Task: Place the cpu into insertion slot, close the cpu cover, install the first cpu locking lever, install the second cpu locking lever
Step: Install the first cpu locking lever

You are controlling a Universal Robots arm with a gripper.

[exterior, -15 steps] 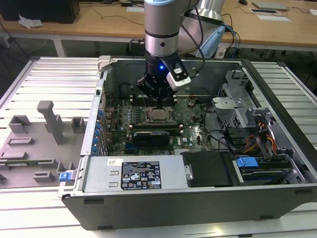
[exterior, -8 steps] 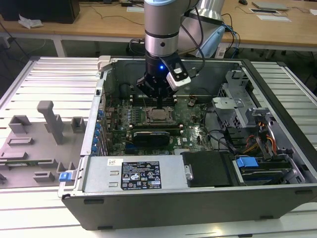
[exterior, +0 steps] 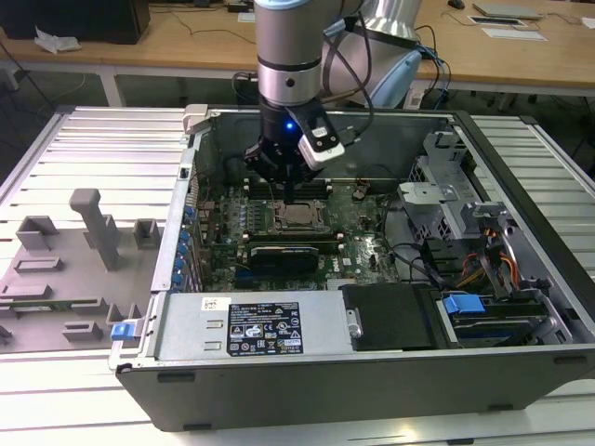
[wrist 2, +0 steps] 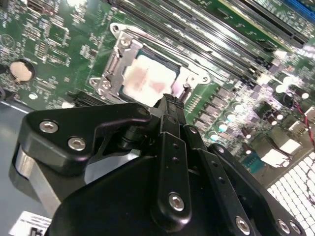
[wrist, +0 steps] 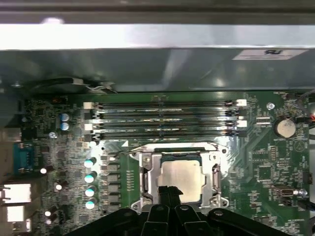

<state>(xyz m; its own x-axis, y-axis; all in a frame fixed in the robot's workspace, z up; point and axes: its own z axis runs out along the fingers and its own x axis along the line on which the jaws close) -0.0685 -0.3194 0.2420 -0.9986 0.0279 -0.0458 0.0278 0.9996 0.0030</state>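
In the first wrist view the gripper (wrist: 170,191) covers the edge of the cpu (wrist: 181,174) nearest it and that side of the insertion slot (wrist: 142,199). The gripper's own black body is cut off by the frame edge. In the second wrist view that body hides 1 whole side of the slot, and glare washes out part of the board. In the exterior view the arm (exterior: 288,56) is cut off above. The cpu cover (exterior: 282,216) is too small there to tell flat from raised. The grey fixture tray (exterior: 37,279) at the exterior view's left runs out of frame.
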